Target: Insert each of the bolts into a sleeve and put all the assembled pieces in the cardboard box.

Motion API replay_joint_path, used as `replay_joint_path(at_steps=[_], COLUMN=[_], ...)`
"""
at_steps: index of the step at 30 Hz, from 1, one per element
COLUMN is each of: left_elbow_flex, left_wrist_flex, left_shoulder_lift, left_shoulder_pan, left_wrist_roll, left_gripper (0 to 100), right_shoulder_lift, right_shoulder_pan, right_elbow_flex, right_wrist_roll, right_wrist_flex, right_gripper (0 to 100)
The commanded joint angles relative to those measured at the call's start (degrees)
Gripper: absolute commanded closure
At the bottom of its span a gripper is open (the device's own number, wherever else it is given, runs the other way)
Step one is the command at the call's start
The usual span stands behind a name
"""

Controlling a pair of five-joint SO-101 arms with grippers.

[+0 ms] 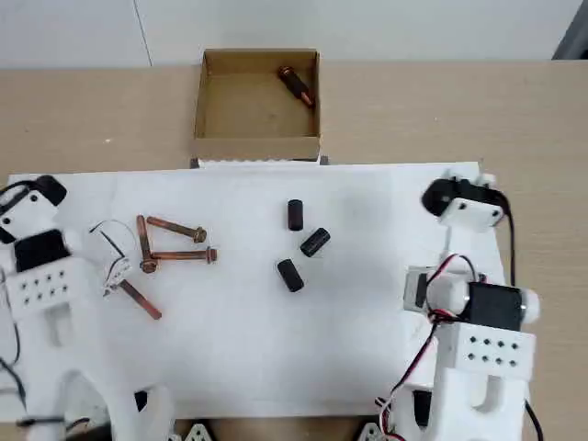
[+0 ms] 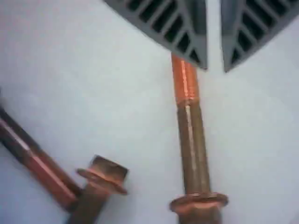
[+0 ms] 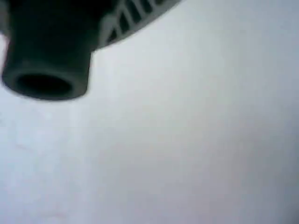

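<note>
Several copper bolts lie at the sheet's left, among them one [image 1: 175, 227] and another [image 1: 184, 254]. My left gripper [image 2: 214, 65] is empty over the threaded tip of a bolt [image 2: 190, 135], whose head points away. From above this bolt [image 1: 140, 299] slants out from under the left gripper [image 1: 115, 276]. Three black sleeves [image 1: 295, 214], [image 1: 315, 242], [image 1: 290, 275] rest mid-sheet. My right gripper [image 1: 418, 289] is shut on a fourth sleeve [image 3: 46, 56] above bare sheet, with one grey finger [image 3: 135, 14] beside it. The cardboard box [image 1: 211, 138] at the back holds one assembled piece [image 1: 297, 84].
A white sheet [image 1: 276, 358] covers the table between both arms. A second bolt's head [image 2: 103, 176] and a third bolt's shaft [image 2: 32, 163] lie close to the bolt under the left gripper. Cables hang at the right arm's base [image 1: 413, 367].
</note>
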Motion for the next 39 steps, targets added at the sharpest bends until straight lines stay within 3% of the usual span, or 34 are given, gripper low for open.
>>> replay_joint_path(at_steps=[1,12,18,39], left_elbow_flex=[-3.6,-8.2,-9.3,-3.0], left_wrist_flex=[0.3,-3.2,-3.9,-10.1], left_shoulder_lift=[5.4,18.4,19.6,20.1], left_shoulder_pan=[-0.3,-0.2,-0.3,-0.4], left_wrist_roll=[1.6,1.8,2.0,1.8], left_gripper=[99,99,86,86], right_shoulder_lift=[-1.2,-1.1,-0.9,-0.7], right_shoulder_pan=[2.4,2.9,2.9,2.8], right_elbow_flex=[-0.3,-0.3,-0.2,-0.2], right_wrist_roll=[-0.3,-0.4,-0.4,-0.5], right_wrist_flex=[-1.2,-1.3,-1.3,-1.3], right_gripper=[99.5,99.5,99.5,99.5])
